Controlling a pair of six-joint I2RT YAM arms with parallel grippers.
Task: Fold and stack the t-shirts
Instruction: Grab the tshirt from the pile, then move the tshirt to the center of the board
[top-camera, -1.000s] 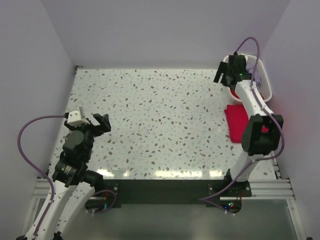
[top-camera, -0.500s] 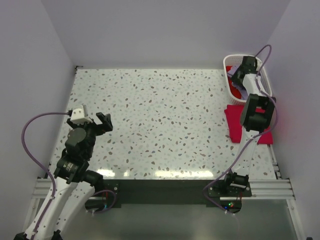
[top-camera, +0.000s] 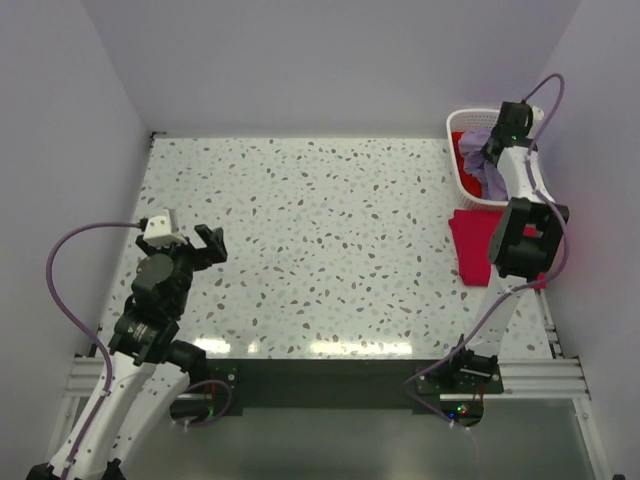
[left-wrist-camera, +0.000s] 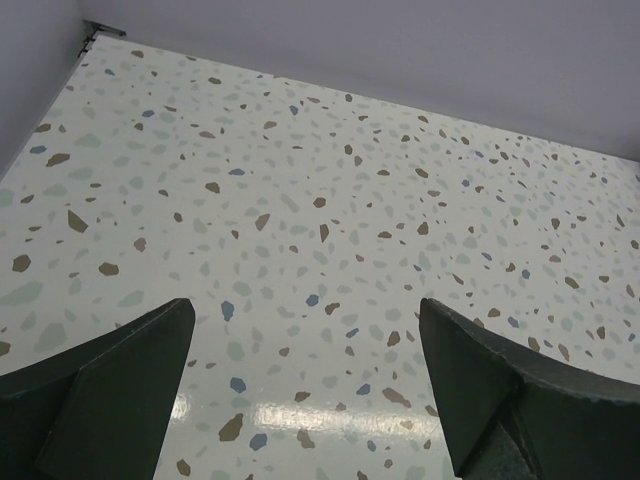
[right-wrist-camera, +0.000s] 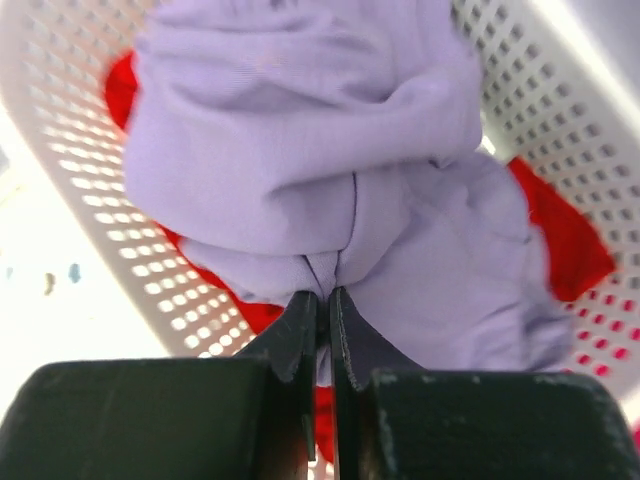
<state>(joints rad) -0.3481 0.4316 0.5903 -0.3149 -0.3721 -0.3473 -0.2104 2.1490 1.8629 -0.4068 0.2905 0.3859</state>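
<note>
A pale lavender t-shirt (right-wrist-camera: 300, 150) bulges out of the white lattice basket (right-wrist-camera: 90, 200), and my right gripper (right-wrist-camera: 324, 296) is shut on a pinch of its fabric. Bright red t-shirts (right-wrist-camera: 560, 230) lie under it in the basket. From above, the lavender t-shirt (top-camera: 484, 142) shows bunched in the basket's (top-camera: 462, 182) middle, beside my right gripper (top-camera: 503, 135). A folded crimson-pink t-shirt (top-camera: 472, 245) lies flat on the table in front of the basket, partly hidden by the right arm. My left gripper (top-camera: 197, 243) stands open over bare table at the left, fingers (left-wrist-camera: 110, 390) wide apart.
The speckled table (top-camera: 320, 230) is walled at the back and on both sides. The basket sits in the far right corner against the wall. The right arm's elbow (top-camera: 520, 245) hangs over the folded shirt.
My right gripper moved right, went down into the basket and shut on the lavender t-shirt, which now bulges up. The left arm barely shifted.
</note>
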